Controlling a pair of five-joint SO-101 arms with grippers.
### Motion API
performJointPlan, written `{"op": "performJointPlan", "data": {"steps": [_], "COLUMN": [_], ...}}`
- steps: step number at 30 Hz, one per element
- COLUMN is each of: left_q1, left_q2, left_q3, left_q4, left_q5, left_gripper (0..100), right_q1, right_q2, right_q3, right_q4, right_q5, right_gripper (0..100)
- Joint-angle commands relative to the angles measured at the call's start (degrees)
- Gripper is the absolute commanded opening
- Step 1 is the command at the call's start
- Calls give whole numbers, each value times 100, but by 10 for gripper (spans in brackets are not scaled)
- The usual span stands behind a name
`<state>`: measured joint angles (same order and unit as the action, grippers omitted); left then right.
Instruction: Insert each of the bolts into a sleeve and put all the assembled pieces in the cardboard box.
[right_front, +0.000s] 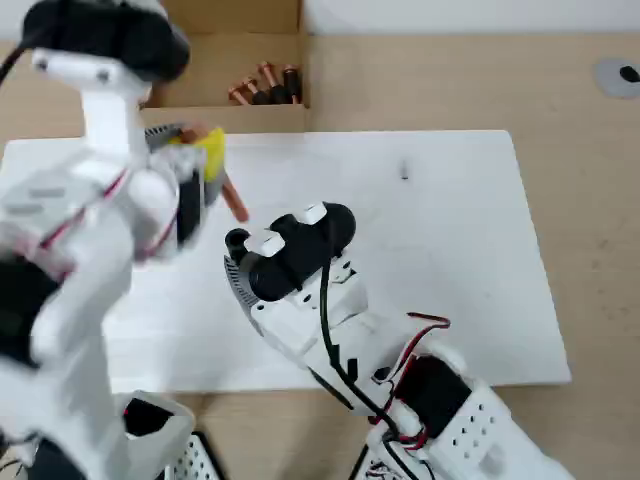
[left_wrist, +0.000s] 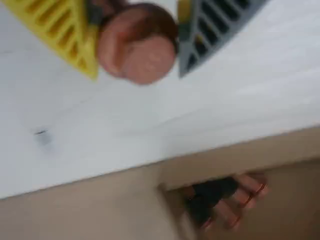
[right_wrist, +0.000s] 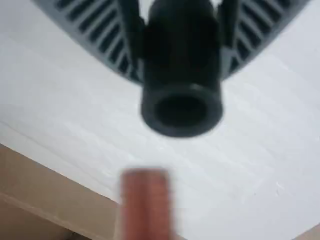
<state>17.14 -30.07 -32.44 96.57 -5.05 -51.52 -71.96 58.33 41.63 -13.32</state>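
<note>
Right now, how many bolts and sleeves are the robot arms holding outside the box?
Copper bolt: 1
Black sleeve: 1
Total: 2

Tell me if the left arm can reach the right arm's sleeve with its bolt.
Probably yes: the bolt in the left fingers hangs just short of the open end of the sleeve, with nothing between them.

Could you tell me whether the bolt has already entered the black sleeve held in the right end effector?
No, the sleeve has an empty, hollow mouth, and the copper bolt lies apart from it.
</note>
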Motion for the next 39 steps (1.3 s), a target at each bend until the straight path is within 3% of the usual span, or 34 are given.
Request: {"op": "performJointPlan", "data": {"steps": [1, 9, 17, 28, 39], "left_q1": [229, 193, 202, 185, -53], "left_q2": [-637, -1200, -1367, -1464, -3407], "left_q3": [97, 1143, 1275, 2523, 4826], "left_q4": [18, 9, -79, -1398, -2796], "left_q5": [53, -809, -844, -695, -1020], "left_gripper": [3, 3, 3, 3, 2], "right_q1": [-48, -48, -48, -40, 233], "right_q2": [-31, -31, -31, -40, -66], "right_q3": [-101, -101, -110, -57, -66], "right_q4": [-9, -9, -9, -18, -9], "right_q5": [-44, -44, -44, -53, -62], "right_gripper": [9, 9, 9, 9, 9]}}
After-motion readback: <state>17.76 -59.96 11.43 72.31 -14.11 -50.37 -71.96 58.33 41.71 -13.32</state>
